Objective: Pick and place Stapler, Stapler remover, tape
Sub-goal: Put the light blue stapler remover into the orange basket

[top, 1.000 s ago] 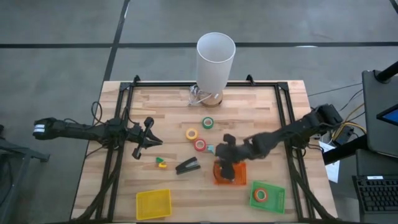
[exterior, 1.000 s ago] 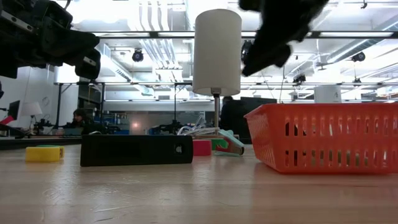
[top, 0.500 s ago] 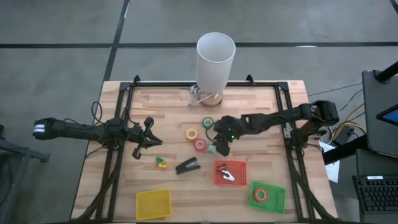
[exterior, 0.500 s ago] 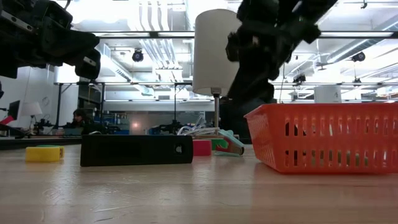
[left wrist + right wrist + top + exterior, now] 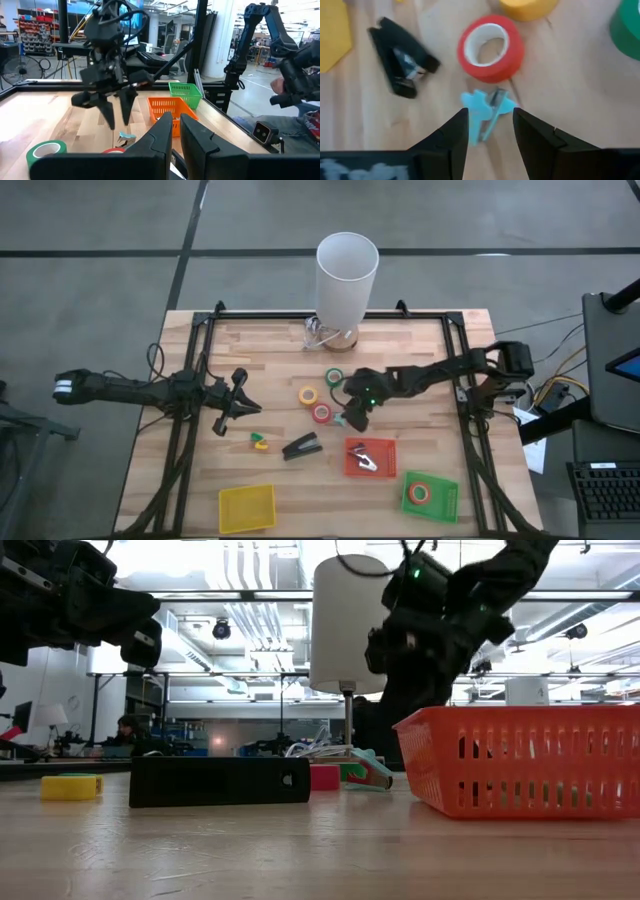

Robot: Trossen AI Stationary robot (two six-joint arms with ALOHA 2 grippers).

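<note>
Light-blue stapler remover (image 5: pixel 487 114) just ahead of right gripper (image 5: pixel 490 131), fingers spread, empty | red tape (image 5: pixel 491 47) beyond it | stapler (image 5: pixel 402 56) off to one side | left gripper (image 5: pixel 238 402) waits, nearly closed

A light wooden plank table (image 5: pixel 270 340) with a black metal frame (image 5: pixel 196 330) is standing on a grey concrete floor (image 5: pixel 100 240) crossed by dark seams. A tall white cylindrical lamp shade (image 5: pixel 347 275) is rising at the table's far edge. Beyond the table, a workshop hall is stretching away, with bright ceiling light strips (image 5: pixel 240 595) glowing overhead and shelving (image 5: pixel 37 37) lining the far left. A person (image 5: pixel 128 730) is sitting at a distant desk on the left.
</note>
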